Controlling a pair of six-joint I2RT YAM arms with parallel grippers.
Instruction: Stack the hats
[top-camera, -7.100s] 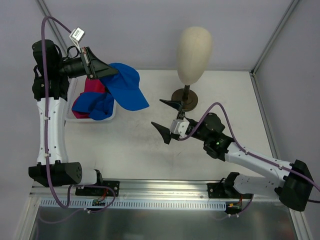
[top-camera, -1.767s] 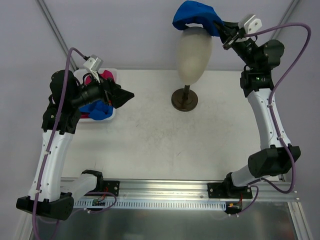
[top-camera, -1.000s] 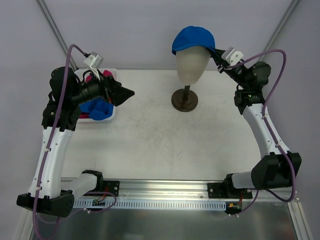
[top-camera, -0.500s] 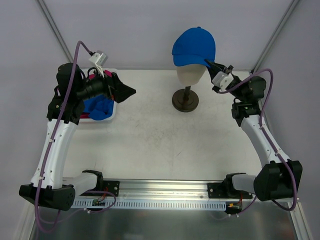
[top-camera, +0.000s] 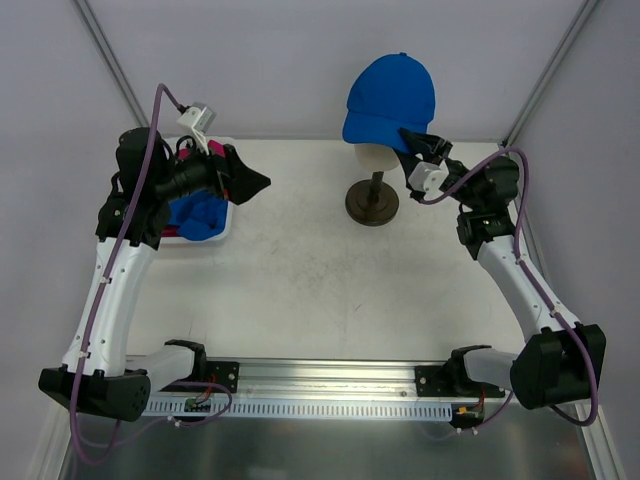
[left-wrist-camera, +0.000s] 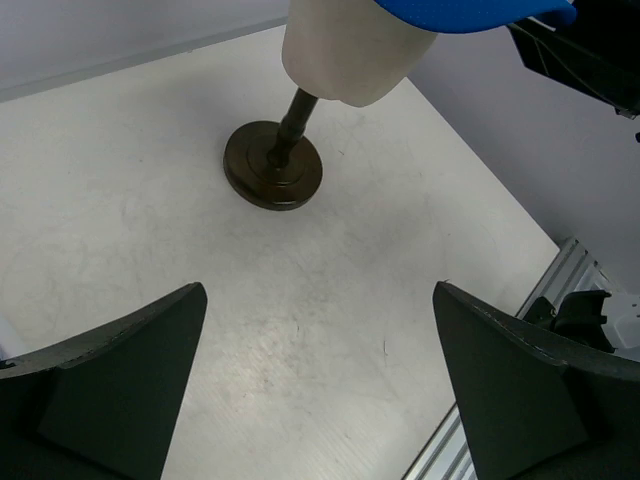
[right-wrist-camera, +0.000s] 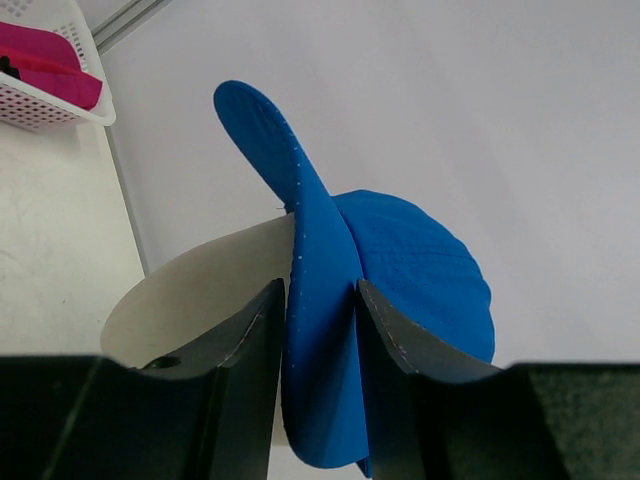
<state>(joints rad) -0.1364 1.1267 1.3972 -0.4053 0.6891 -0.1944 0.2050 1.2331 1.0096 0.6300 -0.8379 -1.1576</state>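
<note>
You have the blue cap (top-camera: 390, 95) sitting on top of the cream mannequin head (top-camera: 372, 156), crown up, well above the white table (top-camera: 320, 290), with only the lower part of the head showing beneath it. The head stands on a thin post rising from a dark round base (top-camera: 372, 203) near the back of the table. Your right gripper (top-camera: 410, 138) is raised to the cap's right side, at the brim. In the right wrist view the brim of the blue cap (right-wrist-camera: 400, 260) passes edge-on between the two dark fingers (right-wrist-camera: 250, 350), which stand a little apart with the fabric filling the gap. You cannot tell from this whether they pinch it or merely flank it. The pale curve of the mannequin head (right-wrist-camera: 200, 290) shows just behind the left finger. Your left gripper (top-camera: 255, 183) hangs over the left part of the table, beside the white perforated basket (top-camera: 228, 222), its jaws spread wide and holding nothing. Its wrist view looks between the parted fingers (left-wrist-camera: 120, 370) across bare table (left-wrist-camera: 150, 200) toward the base (left-wrist-camera: 273, 165) and the head (left-wrist-camera: 350, 50). In the basket you can see a magenta cap (top-camera: 210, 150) at the far end and a heap of blue fabric (top-camera: 200, 215) nearer you; the right wrist view shows the magenta cap (right-wrist-camera: 45, 60) over the basket's rim (right-wrist-camera: 50, 105)
</note>
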